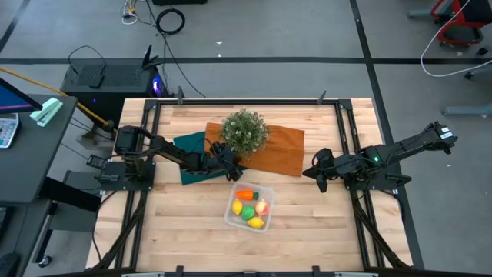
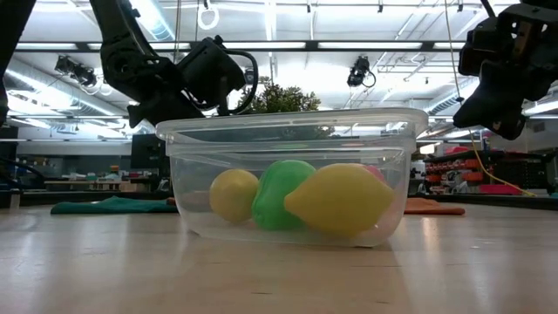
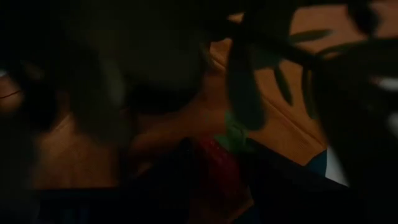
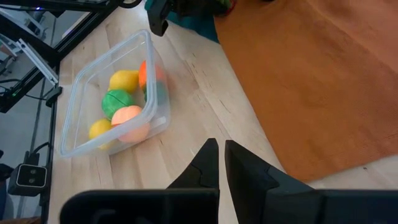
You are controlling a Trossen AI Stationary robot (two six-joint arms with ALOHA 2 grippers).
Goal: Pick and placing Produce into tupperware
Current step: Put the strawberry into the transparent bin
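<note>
High view: tupperware (image 1: 249, 206) sits on the bare wood table (image 1: 184, 231), toward the front, just in front of the orange cloth (image 1: 280, 150) and bushy plant (image 1: 244, 131). Inside: carrot (image 1: 245, 195), peach fruit (image 1: 261, 206), green piece (image 1: 249, 213), two lemons (image 1: 255, 223). These five pcs look to be in, but a red fruit is still out, so task reads as not done yet. Left gripper (image 1: 231, 171) is out over the teal cloth (image 1: 191, 146) edge, by the plant, just behind the box; closing on a red fruit there. Can't tell its finger gap from here. Right gripper (image 1: 321, 178) hangs at the table's right side, well apart from the box, waiting.

Low view: box is in front, lemon (image 2: 338, 199) nearest, green piece and 2nd lemon (image 2: 234, 194) behind it, all resting on the box floor. Right gripper is raised above rim level, left one is down below it, neither touching the box.

Left wrist view: very dark, plant leaves crowd the lens; fingers not readable, a red fruit with a green top seen between them.

Right wrist view: right gripper's fingers (image 4: 202, 168) are together, only a thin slit between them, holding nothing, above bare wood beside the orange cloth. Box w/ produce is farther off.
</note>
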